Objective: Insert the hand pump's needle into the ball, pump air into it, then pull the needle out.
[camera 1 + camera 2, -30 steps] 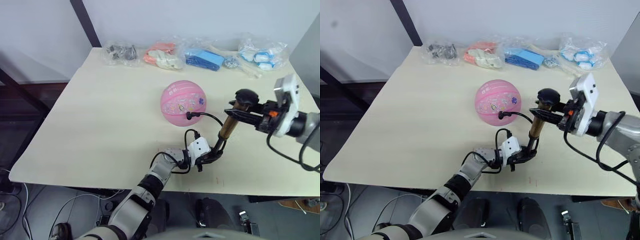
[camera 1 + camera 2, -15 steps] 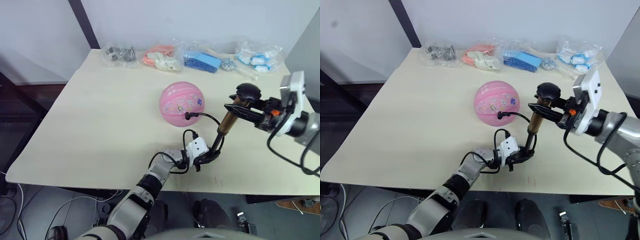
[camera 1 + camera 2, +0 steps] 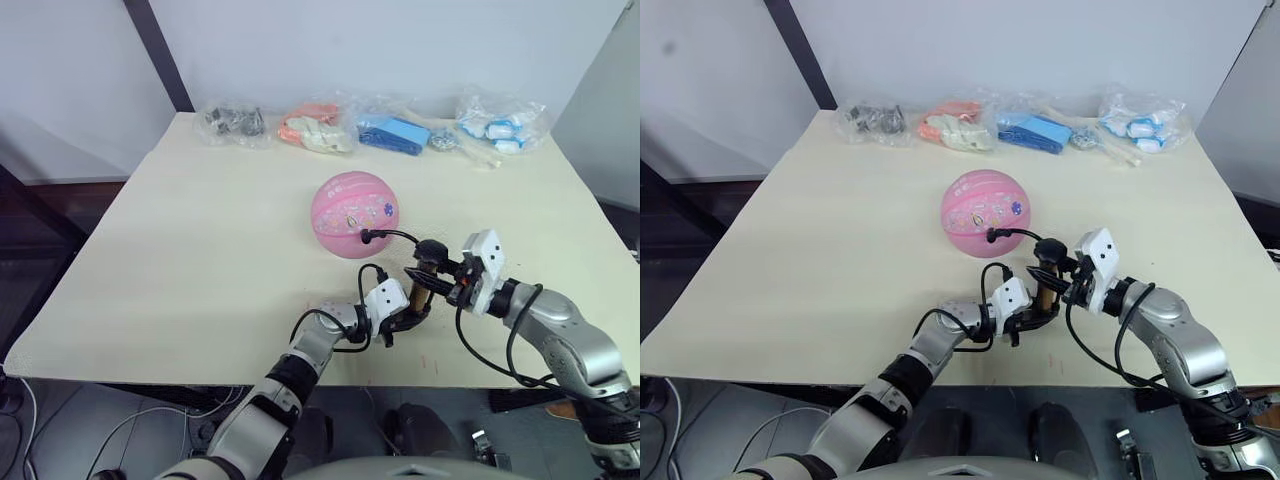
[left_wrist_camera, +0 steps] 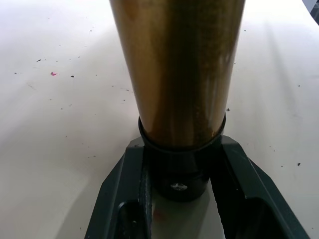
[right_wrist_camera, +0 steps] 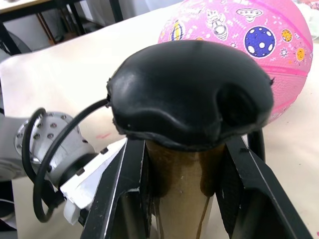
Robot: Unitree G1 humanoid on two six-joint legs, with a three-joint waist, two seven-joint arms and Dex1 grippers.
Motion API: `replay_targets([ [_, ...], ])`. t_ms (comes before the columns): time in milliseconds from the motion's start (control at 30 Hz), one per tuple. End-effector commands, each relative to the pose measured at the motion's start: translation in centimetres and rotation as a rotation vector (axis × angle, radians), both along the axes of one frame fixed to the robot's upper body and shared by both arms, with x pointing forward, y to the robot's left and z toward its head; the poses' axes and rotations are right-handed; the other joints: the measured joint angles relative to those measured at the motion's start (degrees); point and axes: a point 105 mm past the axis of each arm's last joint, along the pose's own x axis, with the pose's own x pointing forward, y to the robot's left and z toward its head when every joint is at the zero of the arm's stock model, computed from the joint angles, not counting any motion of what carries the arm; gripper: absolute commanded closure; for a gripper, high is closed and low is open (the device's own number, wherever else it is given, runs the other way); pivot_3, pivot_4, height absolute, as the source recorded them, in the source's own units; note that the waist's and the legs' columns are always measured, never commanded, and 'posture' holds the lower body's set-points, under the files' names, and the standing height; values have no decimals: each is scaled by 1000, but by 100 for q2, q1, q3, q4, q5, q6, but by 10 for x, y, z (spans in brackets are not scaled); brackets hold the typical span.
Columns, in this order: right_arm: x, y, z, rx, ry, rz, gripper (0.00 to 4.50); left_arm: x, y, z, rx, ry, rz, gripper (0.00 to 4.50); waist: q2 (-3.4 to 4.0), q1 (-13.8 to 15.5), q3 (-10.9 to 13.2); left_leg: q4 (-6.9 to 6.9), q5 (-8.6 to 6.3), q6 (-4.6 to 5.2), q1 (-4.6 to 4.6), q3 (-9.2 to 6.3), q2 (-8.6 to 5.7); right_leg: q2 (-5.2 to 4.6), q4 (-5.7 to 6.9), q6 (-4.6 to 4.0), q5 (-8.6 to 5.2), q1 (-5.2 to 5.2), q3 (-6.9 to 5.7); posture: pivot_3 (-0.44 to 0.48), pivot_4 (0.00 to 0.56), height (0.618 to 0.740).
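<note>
The pink ball (image 3: 354,213) with cartoon stickers rests mid-table. The hand pump (image 3: 421,286) stands upright just in front of it, its bronze tube (image 4: 177,64) short and its black handle (image 5: 189,94) pushed low. A thin black hose (image 3: 398,234) loops from the pump to a black fitting (image 3: 366,238) on the ball's near side; the needle itself is hidden there. My left gripper (image 3: 405,320) is shut on the pump's black bottom end (image 4: 179,174). My right gripper (image 3: 432,274) is shut on the pump just under the handle. The ball (image 5: 249,45) sits close behind.
Several clear plastic bags (image 3: 395,130) of small items line the table's far edge. The table's near edge (image 3: 440,378) runs just in front of both grippers. A dark pole (image 3: 155,50) leans at the back left.
My right gripper has come down and in towards the table, pushing the pump's handle down into the tube. The left gripper still holds the base. The camera has shifted a little.
</note>
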Motion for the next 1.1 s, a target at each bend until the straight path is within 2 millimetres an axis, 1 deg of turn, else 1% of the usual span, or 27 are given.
replay_targets([
  [33,-28,-6,-76,-125,299,10,3447,-5,4,-17,47,49,3,3378,4,2,-1,-1,0,0,12,-3,1,0,0,-6,-4,7,-2,0,150,740],
  [67,-25,-8,-68,-121,273,6,3447,-5,3,-17,46,49,2,3378,5,5,-1,-5,-1,-1,27,-6,3,-5,0,-9,-7,20,0,0,150,740],
  [100,-21,-11,-55,-113,236,3,3447,-5,3,-18,46,50,2,3378,7,8,-1,-7,-1,-2,32,-16,3,-7,0,-9,-7,23,1,0,150,740],
  [200,-12,-17,-8,-75,111,4,3447,-6,2,-19,44,51,-1,3378,29,28,12,-7,-1,-3,20,-34,-3,-18,-6,-6,-7,21,-1,0,150,740],
  [233,-11,-18,3,-66,87,8,3447,-7,1,-19,44,51,-1,3378,45,39,24,-7,0,-3,15,-34,-9,-20,-6,8,1,19,0,0,150,740],
  [267,-10,-21,20,-60,47,12,3447,-7,1,-20,44,52,-2,3378,55,58,33,-7,0,-3,-8,-35,-20,-28,-9,19,4,3,0,0,150,740],
  [300,-9,-25,47,-38,-11,17,3447,-7,1,-20,43,52,-3,3378,65,68,42,3,1,-4,-53,-43,-30,-28,-11,28,9,-29,-11,0,150,740],
  [367,-10,-29,81,-18,-81,25,3447,-8,1,-21,42,53,-5,3378,109,98,94,6,1,-4,-66,-45,-38,-38,-14,29,10,-35,-9,0,150,740],
  [400,-11,-31,92,-14,-101,27,3447,-8,0,-21,42,53,-6,3378,126,114,118,7,1,-4,-77,-46,-46,-49,-14,36,13,-41,-9,0,150,740],
  [433,-13,-32,102,-10,-118,31,3447,-9,0,-21,41,52,-8,3378,127,131,128,8,1,-4,-89,-43,-50,-56,-14,40,16,-53,-5,0,150,740],
  [533,-16,-38,139,31,-190,25,3447,-10,0,-21,40,51,-11,3378,100,149,156,9,1,-3,-100,-45,-59,-58,-21,46,14,-56,-12,0,150,740],
  [600,-19,-42,156,56,-218,25,3447,-10,0,-21,40,51,-13,3378,91,156,167,11,1,-3,-107,-46,-58,-59,-22,46,14,-62,-15,0,150,740],
  [667,-19,-47,170,65,-246,13,3447,-9,0,-21,40,50,-14,3378,92,154,169,25,1,-3,-137,-45,-56,-60,-18,40,19,-84,-19,0,150,740],
  [733,-19,-49,178,64,-259,3,3447,-8,0,-20,40,50,-15,3378,95,156,171,44,2,-3,-173,-42,-57,-59,-8,32,31,-119,-20,0,150,740],
  [800,-20,-50,184,56,-270,1,3447,-8,0,-20,40,49,-15,3378,93,157,174,58,2,-2,-179,-40,-58,-57,-5,34,33,-121,-21,0,150,740],
  [867,-19,-49,185,46,-272,-2,3447,-8,0,-19,40,49,-17,3378,94,154,185,62,2,-2,-180,-37,-58,-57,-5,37,35,-121,-20,0,150,740],
  [900,-17,-48,179,41,-257,-5,3447,-8,0,-19,40,49,-17,3378,94,154,188,62,2,-2,-180,-37,-58,-57,-5,40,36,-121,-19,0,150,740],
  [933,-14,-47,169,17,-232,-14,3447,-8,0,-19,40,48,-18,3378,94,155,189,63,2,-2,-180,-36,-58,-57,-5,41,36,-121,-18,0,150,740],
  [1000,-10,-44,141,-32,-167,-26,3447,-8,-1,-18,38,47,-18,3378,94,154,188,64,2,-2,-180,-32,-58,-56,-5,42,36,-121,-18,0,150,740],
  [1100,-7,-39,111,-14,-94,-30,3447,-8,-1,-18,37,47,-18,3378,69,152,172,64,1,-2,-173,-30,-52,-47,-6,47,32,-112,-20,0,150,740],
])
